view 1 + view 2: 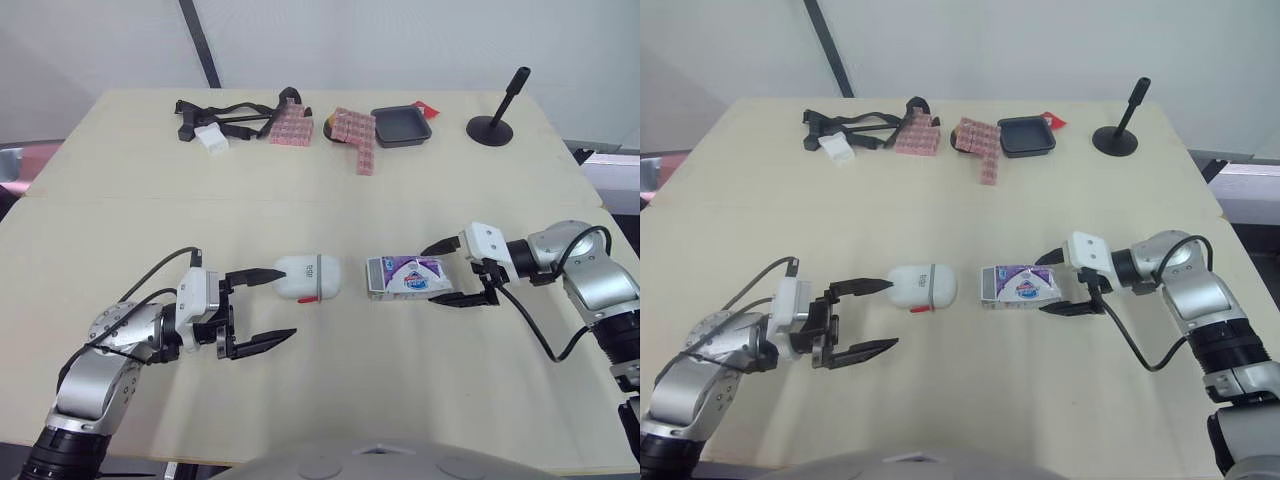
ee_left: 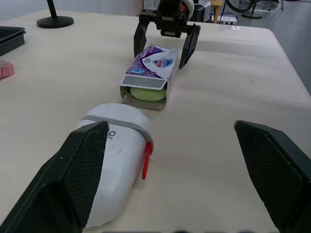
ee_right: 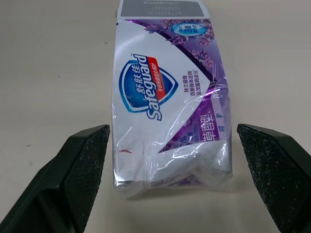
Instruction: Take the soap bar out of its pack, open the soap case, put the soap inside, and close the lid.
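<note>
our left gripper (image 1: pixel 893 314) is spread wide beside the soap case (image 1: pixel 308 278); our right gripper (image 1: pixel 429 274) is spread around one end of the soap pack (image 1: pixel 405 276).

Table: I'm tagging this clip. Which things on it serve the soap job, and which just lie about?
Job: soap pack, green soap bar inside it, white soap case.
Lying about: black straps, pink blocks, black tray, black stand.

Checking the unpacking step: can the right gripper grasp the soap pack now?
Probably yes: the right gripper is open, its fingers either side of the soap pack, nothing between.
</note>
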You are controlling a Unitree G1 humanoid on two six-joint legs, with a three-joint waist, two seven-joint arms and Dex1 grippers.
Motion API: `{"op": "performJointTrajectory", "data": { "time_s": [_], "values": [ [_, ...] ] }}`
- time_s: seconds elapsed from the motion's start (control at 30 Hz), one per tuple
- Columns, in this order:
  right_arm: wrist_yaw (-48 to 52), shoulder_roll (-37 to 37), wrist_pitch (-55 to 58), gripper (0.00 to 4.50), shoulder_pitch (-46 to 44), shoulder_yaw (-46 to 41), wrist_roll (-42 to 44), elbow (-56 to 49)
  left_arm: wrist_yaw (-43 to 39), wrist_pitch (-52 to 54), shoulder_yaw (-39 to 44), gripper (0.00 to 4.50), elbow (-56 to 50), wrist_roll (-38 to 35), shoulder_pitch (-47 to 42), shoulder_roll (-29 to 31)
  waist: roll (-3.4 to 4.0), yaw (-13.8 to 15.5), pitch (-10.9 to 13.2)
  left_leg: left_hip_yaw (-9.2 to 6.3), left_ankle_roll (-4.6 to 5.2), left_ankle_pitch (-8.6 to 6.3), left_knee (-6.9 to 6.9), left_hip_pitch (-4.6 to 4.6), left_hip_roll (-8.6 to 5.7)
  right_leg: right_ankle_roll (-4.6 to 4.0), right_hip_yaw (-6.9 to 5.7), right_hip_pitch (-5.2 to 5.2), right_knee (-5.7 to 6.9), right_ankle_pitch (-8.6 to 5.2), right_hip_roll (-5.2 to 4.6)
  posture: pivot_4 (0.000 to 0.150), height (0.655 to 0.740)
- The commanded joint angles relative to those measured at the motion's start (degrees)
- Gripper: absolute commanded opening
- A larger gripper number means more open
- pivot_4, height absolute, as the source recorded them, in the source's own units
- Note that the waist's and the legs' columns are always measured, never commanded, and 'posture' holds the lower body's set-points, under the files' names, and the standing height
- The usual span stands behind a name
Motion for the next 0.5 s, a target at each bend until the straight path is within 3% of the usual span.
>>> {"op": "performJointTrajectory", "data": {
  "time_s": [0.03,0.5],
  "values": [
    [0.2,-0.3,-1.2,4.50,-0.3,-0.5,-0.4,-0.2,0.2,0.0,0.0,4.42,-1.7,-1.2,0.2,0.5,0.00,0.0,0.0,0.00,0.00,0.00,0.00,0.00,0.00,0.00,0.00,0.00,0.00,0.00,0.00,0.150,0.7400],
    [0.2,-0.5,-0.2,4.50,0.0,-0.3,-0.8,0.0,0.1,-0.2,-0.5,4.42,-1.9,-1.0,0.4,0.7,0.00,0.0,0.0,0.00,0.00,0.00,0.04,0.00,0.00,0.00,0.01,0.00,0.04,0.00,0.00,0.150,0.7400]
  ]
}}
